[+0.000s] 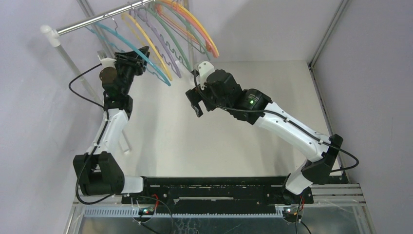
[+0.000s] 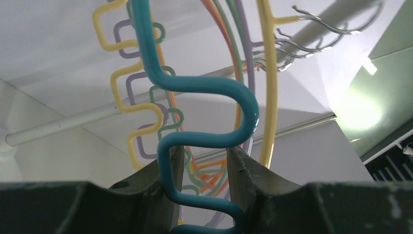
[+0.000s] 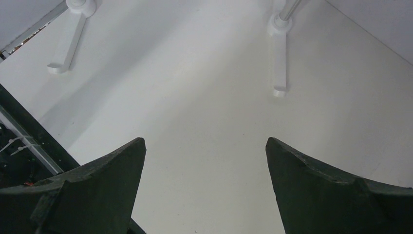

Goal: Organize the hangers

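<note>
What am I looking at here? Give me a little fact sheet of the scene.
Setting: white table with a silver rail on white posts
Hangers: a row hooked on the rail, in teal, yellow, purple, green and orange
Left gripper: closed on the wavy bar of the teal hanger
Right gripper: open wide, holding nothing, above the bare table
Job status: one hanger is being handled, the right arm idle
</note>
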Controlling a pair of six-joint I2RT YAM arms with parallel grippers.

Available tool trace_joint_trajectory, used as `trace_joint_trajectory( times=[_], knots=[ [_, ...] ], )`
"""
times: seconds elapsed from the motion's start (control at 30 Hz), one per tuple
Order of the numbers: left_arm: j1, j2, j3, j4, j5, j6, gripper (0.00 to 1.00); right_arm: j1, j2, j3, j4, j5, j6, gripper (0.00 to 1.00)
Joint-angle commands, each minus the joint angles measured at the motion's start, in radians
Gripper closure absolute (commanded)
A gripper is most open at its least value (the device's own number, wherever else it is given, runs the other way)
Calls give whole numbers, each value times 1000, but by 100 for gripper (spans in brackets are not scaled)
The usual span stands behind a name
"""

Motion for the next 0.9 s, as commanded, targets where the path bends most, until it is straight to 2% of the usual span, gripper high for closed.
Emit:
trace_joint_trajectory(
  times=[0.0, 0.4, 0.73, 0.83, 0.87],
  knots=[
    [10, 21, 116, -4, 24, -25, 100, -10, -1, 33, 39, 10, -4, 0],
    [13, 122, 281, -177, -17, -96, 100, -23, 46, 73, 31, -2, -23, 0],
    [32, 174, 224, -221, -43, -166, 100, -54, 55, 75, 19, -39, -17, 1],
    [32, 173, 217, -246, -46, -128, 99, -64, 60, 74, 15, -52, -9, 1],
    [32, 170, 221, -262, -50, -104, 96, -68, 61, 74, 12, -62, -3, 2]
  ],
)
